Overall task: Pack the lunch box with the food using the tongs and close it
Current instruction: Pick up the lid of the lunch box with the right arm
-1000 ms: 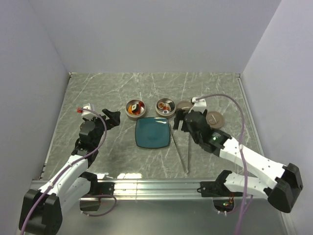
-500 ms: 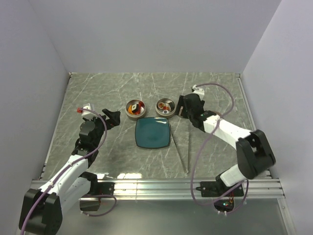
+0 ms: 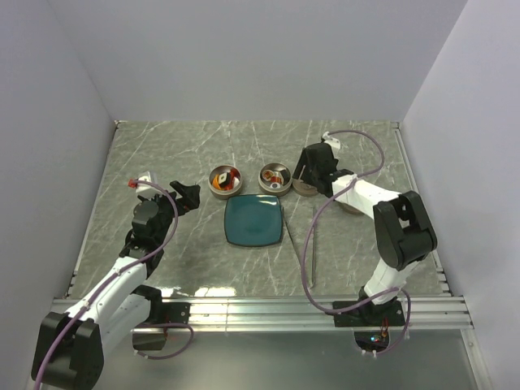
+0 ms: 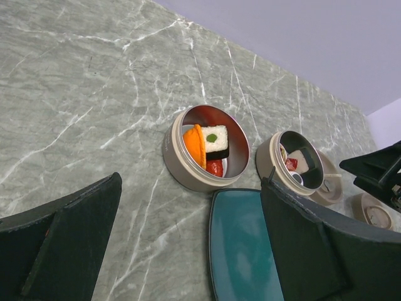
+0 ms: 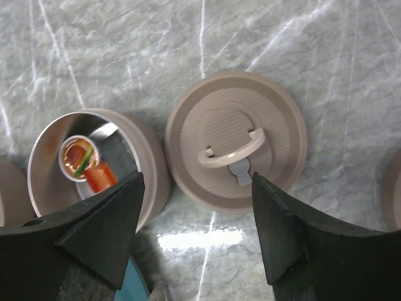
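Top external view, near to far. Both arm bases sit at the near edge of the worktop [image 3: 162,154], a grey-green marbled slab.

The tongs [image 3: 309,268] lie flat and untouched, just right of the teal plate [image 3: 254,221]. Their joined end is nearest, and open surface lies either side.

The left end effector [image 4: 191,185] hovers left of the plate, released, with nothing between its fingers.

Beyond the plate stand 2 round tins, close together. The food is in both:
- The left tin [image 4: 172,150] holds orange, white and red pieces [image 4: 207,147].
- The right tin [image 5: 147,169] holds a small cup with a red piece [image 5: 84,164].

The right end effector [image 5: 195,188] is spread wide above a beige lid [image 5: 236,150] that touches the right tin. It grips nothing. A second lid [image 4: 374,213] lies farther right.

Plain pale walls close 3 sides, and the far strip of worktop is bare.
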